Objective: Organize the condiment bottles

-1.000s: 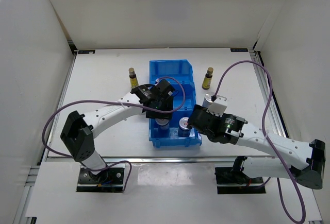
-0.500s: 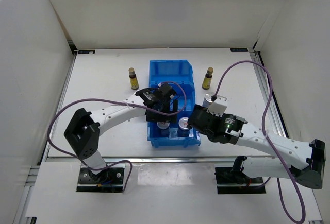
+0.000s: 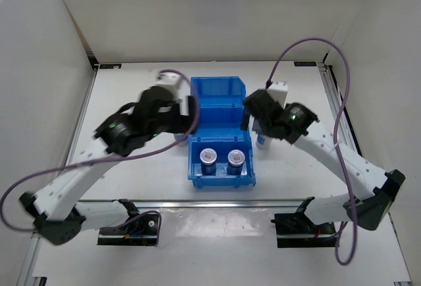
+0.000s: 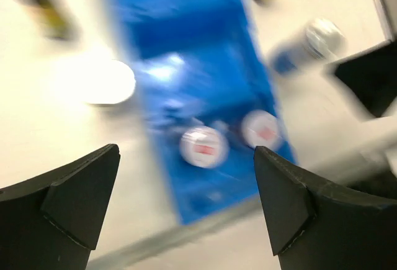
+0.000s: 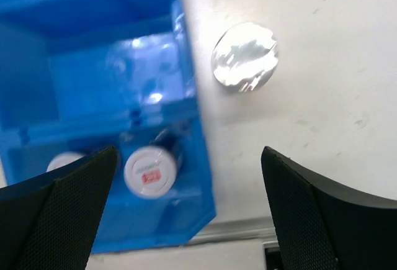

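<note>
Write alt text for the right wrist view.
A blue bin fills the left, two red-marked jars in its lower compartment; a silver-lidded shaker stands on the white table beside it. The open, empty right gripper frames the bottom corners.

The left gripper [image 3: 189,112] looks blurred and hangs over the left wall of the blue bin [image 3: 220,89]; the right gripper [image 3: 252,112] is at its right wall. Between them and nearer to the bases, the left jar [image 3: 208,156] and the right jar [image 3: 237,158] stand side by side in the near compartment. A white shaker [image 3: 263,143] stands outside the bin, just below the right gripper.
</note>
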`<state>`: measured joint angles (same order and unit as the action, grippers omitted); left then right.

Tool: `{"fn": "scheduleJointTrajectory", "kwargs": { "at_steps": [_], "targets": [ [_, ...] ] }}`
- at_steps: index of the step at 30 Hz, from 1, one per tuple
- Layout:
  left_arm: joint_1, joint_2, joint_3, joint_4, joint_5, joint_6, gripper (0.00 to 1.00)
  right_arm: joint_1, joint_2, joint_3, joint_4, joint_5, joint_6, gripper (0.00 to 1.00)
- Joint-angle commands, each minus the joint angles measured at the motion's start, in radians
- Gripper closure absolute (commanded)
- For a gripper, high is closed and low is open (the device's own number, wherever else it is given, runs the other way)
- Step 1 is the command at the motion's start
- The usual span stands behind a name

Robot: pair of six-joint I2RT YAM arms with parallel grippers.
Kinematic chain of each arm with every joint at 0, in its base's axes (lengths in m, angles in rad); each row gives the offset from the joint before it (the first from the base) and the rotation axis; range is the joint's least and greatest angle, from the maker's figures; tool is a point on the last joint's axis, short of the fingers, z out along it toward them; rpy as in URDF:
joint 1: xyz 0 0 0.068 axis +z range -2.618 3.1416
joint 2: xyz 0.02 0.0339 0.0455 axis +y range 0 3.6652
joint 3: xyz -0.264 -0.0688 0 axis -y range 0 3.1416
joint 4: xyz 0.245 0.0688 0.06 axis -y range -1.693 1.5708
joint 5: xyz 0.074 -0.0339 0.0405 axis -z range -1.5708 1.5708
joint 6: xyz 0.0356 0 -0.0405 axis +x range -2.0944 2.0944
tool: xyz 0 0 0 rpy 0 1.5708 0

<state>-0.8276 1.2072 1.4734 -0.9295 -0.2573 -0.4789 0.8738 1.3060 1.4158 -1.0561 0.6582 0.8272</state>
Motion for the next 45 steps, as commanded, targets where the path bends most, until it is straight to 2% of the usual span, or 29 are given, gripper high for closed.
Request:
{"fn": "scheduleJointTrajectory", "kwargs": {
  "at_steps": [1,3,4,7,12,18,20,21,23,24,26,27,28,31,34,37,45],
  "targets": [
    [0.106,-0.125,-0.131,-0.043,-0.274,0.131,0.0,-0.212,0.053,0.087,-0.03,-0.211,-0.292,0.0],
    [0.136,-0.19,-0.249,-0.034,-0.33,0.131,0.0,-0.29,0.074,0.097,-0.019,-0.288,-0.361,0.0],
    [0.146,-0.208,-0.284,-0.034,-0.361,0.131,0.0,-0.362,0.105,0.106,-0.01,-0.383,-0.384,0.0],
    [0.16,-0.286,-0.424,0.03,-0.361,0.106,0.0,-0.442,0.182,0.121,-0.01,-0.465,-0.444,0.0],
    [0.173,-0.336,-0.444,0.11,-0.278,0.152,0.0,-0.473,0.306,0.144,-0.01,-0.5,-0.473,0.0],
    [0.205,-0.305,-0.444,0.119,-0.272,0.164,0.0,-0.483,0.401,0.135,0.008,-0.522,-0.451,0.0],
    [0.205,-0.295,-0.444,0.12,-0.272,0.164,0.0,-0.483,0.412,0.104,0.027,-0.531,-0.451,0.08],
    [0.205,-0.294,-0.444,0.12,-0.272,0.164,0.0,-0.483,0.412,0.104,0.027,-0.531,-0.439,0.2],
    [0.205,-0.294,-0.444,0.12,-0.272,0.164,0.0,-0.483,0.394,0.08,0.027,-0.508,-0.425,0.32],
    [0.205,-0.294,-0.444,0.12,-0.272,0.164,0.0,-0.483,0.38,0.08,0.027,-0.496,-0.416,0.42],
    [0.205,-0.294,-0.444,0.12,-0.272,0.164,0.0,-0.473,0.336,0.08,0.036,-0.457,-0.405,0.49],
    [0.205,-0.294,-0.444,0.12,-0.272,0.164,0.0,-0.461,0.322,0.096,0.024,-0.407,-0.405,0.54],
    [0.205,-0.294,-0.444,0.12,-0.272,0.164,0.0,-0.452,0.308,0.112,0.013,-0.375,-0.392,0.67],
    [0.205,-0.284,-0.444,0.12,-0.272,0.164,0.0,-0.395,0.256,0.184,0.001,-0.3,-0.372,0.84],
    [0.205,-0.265,-0.444,0.12,-0.272,0.164,0.0,-0.325,0.22,0.245,-0.01,-0.266,-0.372,0.9],
    [0.205,-0.256,-0.444,0.12,-0.272,0.164,0.0,-0.291,0.22,0.32,0.01,-0.318,-0.382,0.91],
    [0.205,-0.247,-0.444,0.12,-0.272,0.164,0.0,-0.269,0.392,0.405,0.062,-0.403,-0.412,0.91]
  ]
}}
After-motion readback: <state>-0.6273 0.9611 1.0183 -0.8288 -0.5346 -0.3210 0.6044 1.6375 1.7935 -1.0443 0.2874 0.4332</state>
